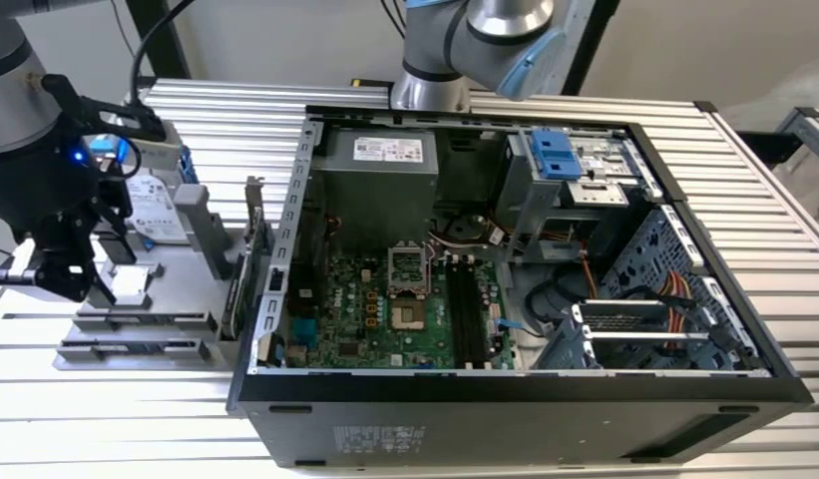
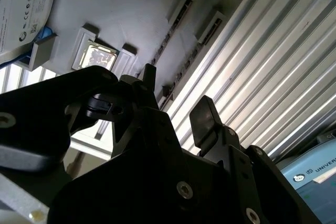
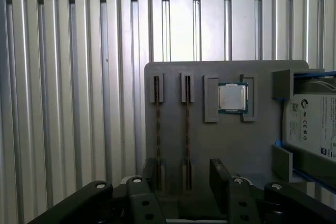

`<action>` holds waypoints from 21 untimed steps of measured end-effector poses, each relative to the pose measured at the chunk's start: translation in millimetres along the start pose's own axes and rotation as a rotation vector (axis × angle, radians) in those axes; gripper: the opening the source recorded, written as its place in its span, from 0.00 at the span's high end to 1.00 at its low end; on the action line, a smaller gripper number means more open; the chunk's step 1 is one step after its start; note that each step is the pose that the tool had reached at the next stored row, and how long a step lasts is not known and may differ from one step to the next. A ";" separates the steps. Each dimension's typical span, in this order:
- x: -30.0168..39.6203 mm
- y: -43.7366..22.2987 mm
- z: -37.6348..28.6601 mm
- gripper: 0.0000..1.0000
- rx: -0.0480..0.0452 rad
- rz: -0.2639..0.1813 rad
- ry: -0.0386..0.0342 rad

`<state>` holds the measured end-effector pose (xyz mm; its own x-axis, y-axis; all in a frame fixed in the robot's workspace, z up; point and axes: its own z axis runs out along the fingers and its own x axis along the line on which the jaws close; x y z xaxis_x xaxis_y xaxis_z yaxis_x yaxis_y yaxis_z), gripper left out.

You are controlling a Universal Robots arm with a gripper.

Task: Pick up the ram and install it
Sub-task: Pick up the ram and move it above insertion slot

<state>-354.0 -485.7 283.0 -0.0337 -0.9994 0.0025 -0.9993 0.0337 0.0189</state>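
Nearest the lens in the first wrist view is the tool (image 3: 185, 174), its two fingers apart and holding nothing. It hangs above the near edge of a grey holder (image 3: 252, 145) that lies on the ribbed metal desk (image 3: 63, 103). The ram (image 3: 187, 124) stands on edge in a slot of that holder, a thin dark stick whose long axis runs straight away from the tool toward the holder's far edge. It lines up with the gap between the fingers, so I judge that they would close across its flat faces. A second stick (image 3: 157, 124) runs parallel just beside it, in line with one finger. Beyond them a square chip (image 3: 232, 98) sits near the holder's far edge, with a hard drive (image 3: 315, 124) at its side edge. The exterior view adds the open computer case (image 1: 516, 399), just beside the holder on the exterior view's right, with long black slots (image 1: 469, 319) on its board.
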 end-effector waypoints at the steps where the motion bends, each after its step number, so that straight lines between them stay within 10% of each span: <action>1: 0.0 0.0 0.2 0.00 0.0000 0.000 0.0002; 21: 2.0 -0.1 5.4 0.00 0.0001 0.000 0.0007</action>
<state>-354.1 -487.7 277.6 -0.0339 -0.9994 0.0032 -0.9992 0.0339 0.0188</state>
